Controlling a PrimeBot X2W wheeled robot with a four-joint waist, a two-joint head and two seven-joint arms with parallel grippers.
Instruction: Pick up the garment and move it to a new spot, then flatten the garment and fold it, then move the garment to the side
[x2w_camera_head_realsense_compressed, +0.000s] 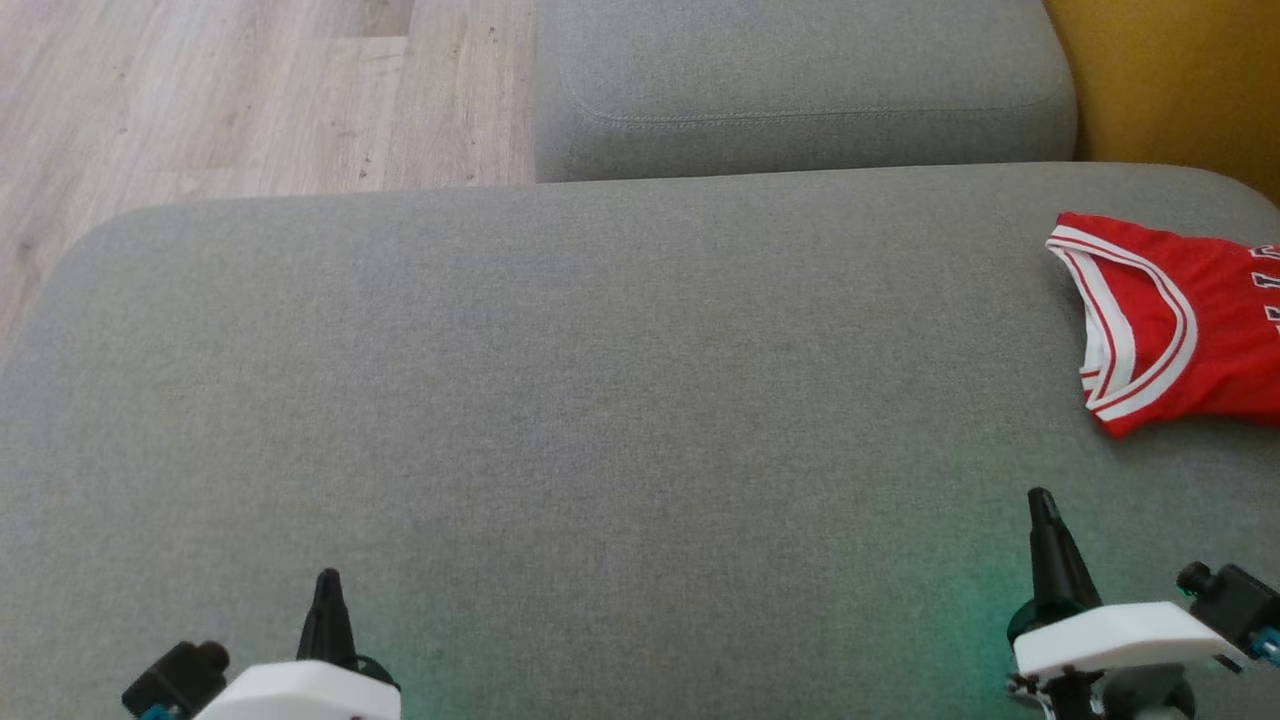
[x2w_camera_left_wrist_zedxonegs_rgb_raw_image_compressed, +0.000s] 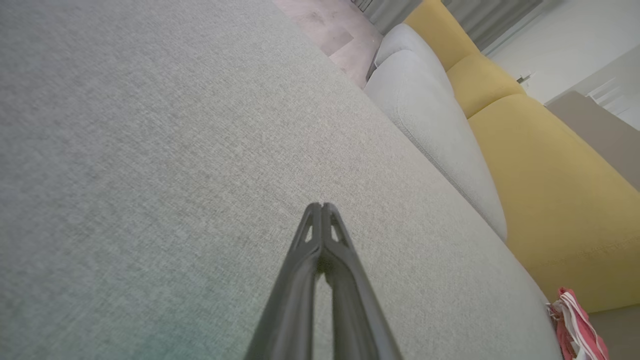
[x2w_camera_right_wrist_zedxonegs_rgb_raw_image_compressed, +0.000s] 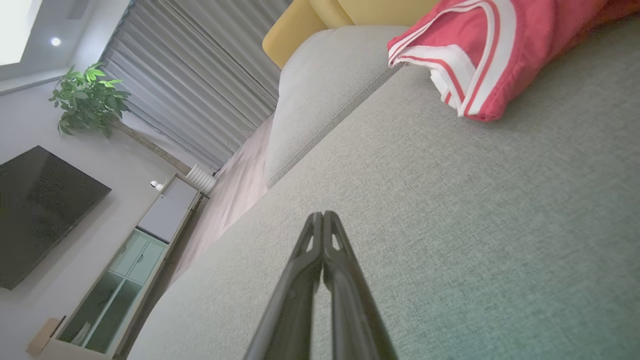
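The garment (x2w_camera_head_realsense_compressed: 1180, 320) is a red jersey with white and red trim, lying crumpled at the far right of the grey cushion (x2w_camera_head_realsense_compressed: 600, 380), partly cut off by the view's edge. It also appears in the right wrist view as the garment (x2w_camera_right_wrist_zedxonegs_rgb_raw_image_compressed: 500, 55) at upper right, and in the left wrist view as a garment (x2w_camera_left_wrist_zedxonegs_rgb_raw_image_compressed: 575, 327) corner at lower right. My right gripper (x2w_camera_head_realsense_compressed: 1040, 498) is shut and empty, a short way in front of the jersey. My left gripper (x2w_camera_head_realsense_compressed: 327, 577) sits shut and empty at lower left, far from it. Both pairs of fingertips meet in the wrist views (x2w_camera_left_wrist_zedxonegs_rgb_raw_image_compressed: 321, 205) (x2w_camera_right_wrist_zedxonegs_rgb_raw_image_compressed: 322, 214).
A second grey cushion (x2w_camera_head_realsense_compressed: 800, 90) lies behind the main one. Yellow upholstery (x2w_camera_head_realsense_compressed: 1180, 70) rises at the back right. Pale wood floor (x2w_camera_head_realsense_compressed: 230, 90) lies beyond the cushion's left and far edges. The right wrist view shows a television (x2w_camera_right_wrist_zedxonegs_rgb_raw_image_compressed: 40, 210), a cabinet (x2w_camera_right_wrist_zedxonegs_rgb_raw_image_compressed: 125, 270) and a plant (x2w_camera_right_wrist_zedxonegs_rgb_raw_image_compressed: 87, 100).
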